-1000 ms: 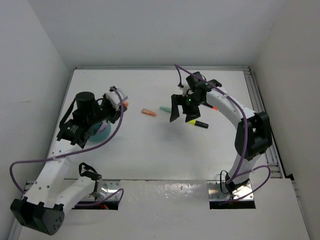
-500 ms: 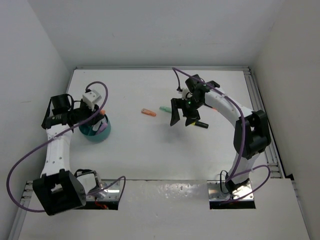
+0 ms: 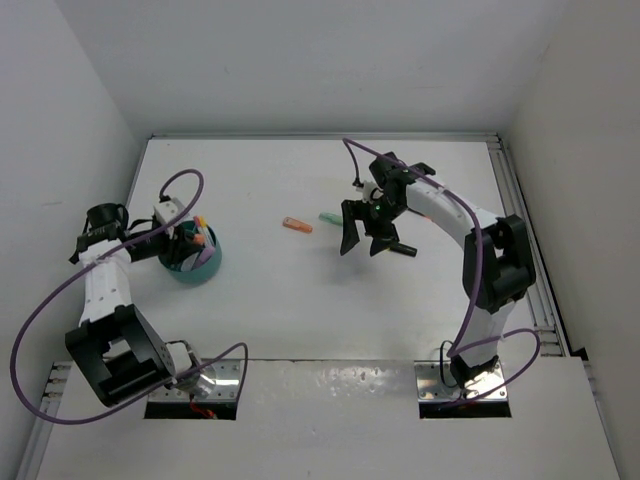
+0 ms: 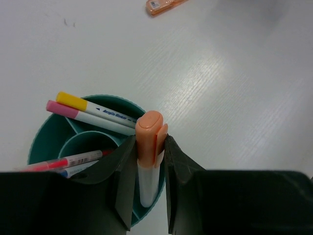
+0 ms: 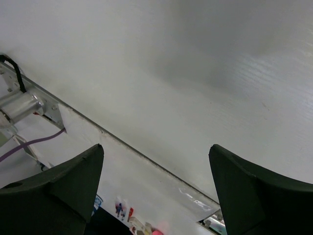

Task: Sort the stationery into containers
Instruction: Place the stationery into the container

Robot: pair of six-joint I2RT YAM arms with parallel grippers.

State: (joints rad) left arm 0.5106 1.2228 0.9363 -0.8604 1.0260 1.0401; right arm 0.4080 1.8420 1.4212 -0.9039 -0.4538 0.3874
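Over the bowl (image 4: 41, 134) at nine o'clock, my left end effector (image 4: 150, 142) pinches an orange-capped highlighter (image 4: 149, 128) at its cap's base; I judge it light, stiff, slick; right end effector (image 5: 156, 161), toward two o'clock, gapes wide, empty

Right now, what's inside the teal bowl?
Teal bowl: yellow-capped pen and pink-capped pen share one compartment, red pen, blue pen in another, orange-capped highlighter held in by left gripper. The gripper covers the near side.

My left gripper (image 4: 148, 143) pinching an orange-capped marker (image 4: 149, 128) over the teal bowl's (image 4: 117, 100) right rim, yellow-capped pen (image 4: 98, 111) and pink-capped pen (image 4: 88, 118) inside the bowl, orange highlighter (image 4: 164, 5) beyond it.
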